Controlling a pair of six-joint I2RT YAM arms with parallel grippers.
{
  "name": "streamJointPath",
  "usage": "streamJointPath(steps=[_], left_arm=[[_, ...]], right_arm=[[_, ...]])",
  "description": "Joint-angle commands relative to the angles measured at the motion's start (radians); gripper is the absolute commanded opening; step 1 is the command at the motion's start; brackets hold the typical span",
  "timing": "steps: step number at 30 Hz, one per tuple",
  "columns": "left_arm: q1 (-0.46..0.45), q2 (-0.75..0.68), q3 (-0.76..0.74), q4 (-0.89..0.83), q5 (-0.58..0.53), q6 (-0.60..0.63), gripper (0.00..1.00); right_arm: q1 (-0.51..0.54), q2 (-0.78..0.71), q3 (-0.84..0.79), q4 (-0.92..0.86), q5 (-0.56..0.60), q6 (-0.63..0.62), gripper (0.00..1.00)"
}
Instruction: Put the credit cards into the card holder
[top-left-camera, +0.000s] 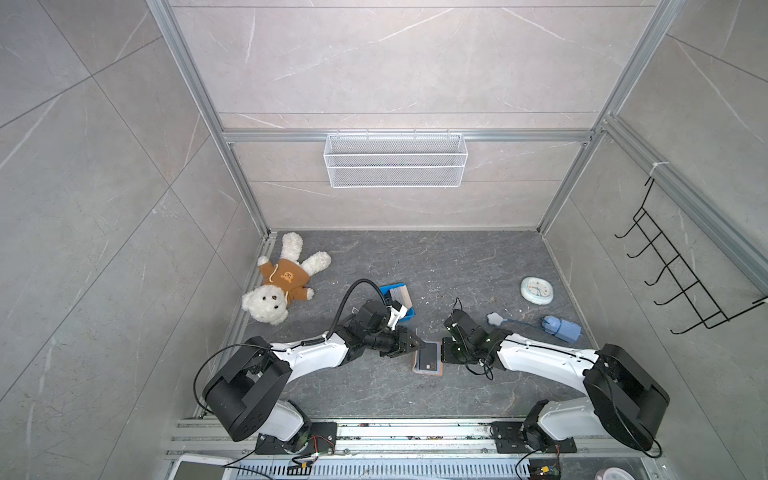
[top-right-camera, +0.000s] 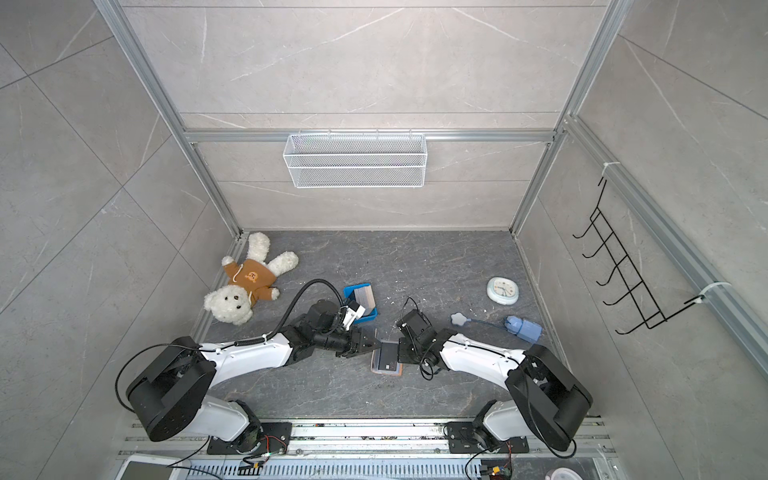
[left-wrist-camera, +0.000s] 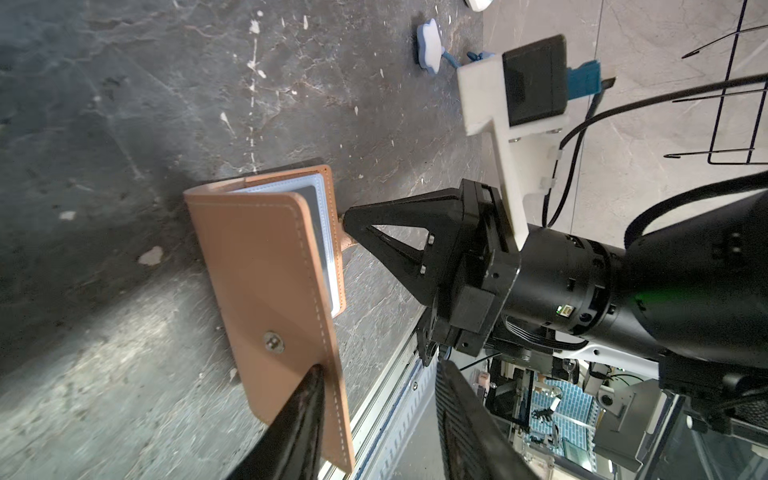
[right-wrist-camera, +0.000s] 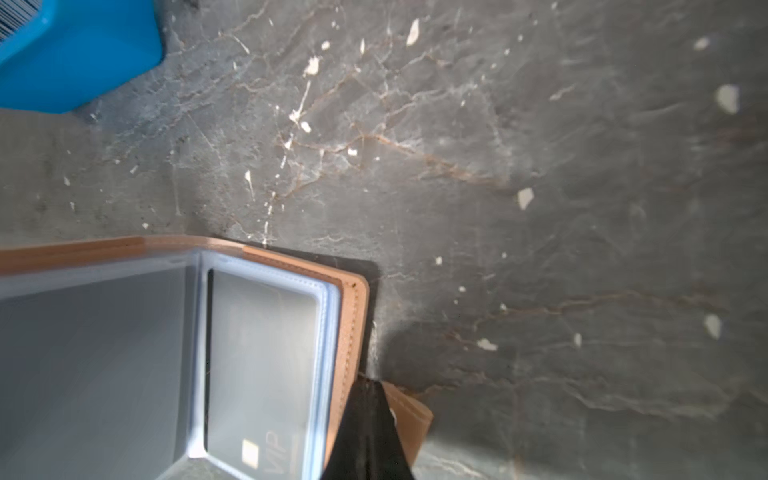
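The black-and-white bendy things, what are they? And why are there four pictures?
They are two robot arms, the left arm and the right arm, standing at the edge of a dark table. Two pictures look down from a camera overhead. The other two come from a small camera on each arm's wrist.

On the table lie a teddy, a clock, a blue tray with cards in it, and a tan card holder, open. One VIP card sits in its clear sleeve.

Each arm ends in a pincher called an end effector. The left end effector is open, with one finger against the holder's raised cover. The right end effector is shut, its tip at the holder's strap. Neither carries a card.
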Motion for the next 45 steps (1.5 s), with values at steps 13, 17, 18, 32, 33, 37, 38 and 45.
streamJointPath(steps=[13,17,18,32,33,37,38,45], left_arm=[[-0.086,0.181,0.051,0.126,-0.023,-0.051,0.37],[-0.104,0.216,0.062,0.118,-0.045,-0.055,0.34],[-0.107,0.225,0.065,0.114,-0.053,-0.055,0.33],[-0.124,0.25,0.066,0.035,-0.139,-0.054,0.23],[-0.123,0.249,0.064,0.034,-0.14,-0.057,0.23],[-0.125,0.24,0.052,0.034,-0.154,-0.071,0.2],[-0.125,0.234,0.047,0.034,-0.156,-0.076,0.2],[-0.142,0.219,0.022,0.078,-0.157,-0.124,0.18]], right_arm=[[0.007,-0.124,0.011,-0.103,0.082,0.05,0.0],[0.007,-0.148,0.023,-0.114,0.07,0.043,0.0],[0.006,-0.148,0.027,-0.113,0.061,0.037,0.0],[0.023,-0.042,0.058,0.005,-0.063,-0.013,0.0],[0.025,-0.034,0.06,0.012,-0.066,-0.015,0.0],[0.03,-0.005,0.068,0.028,-0.064,-0.017,0.0],[0.031,0.001,0.069,0.028,-0.056,-0.014,0.0],[0.034,0.028,0.042,0.062,-0.035,0.015,0.0]])
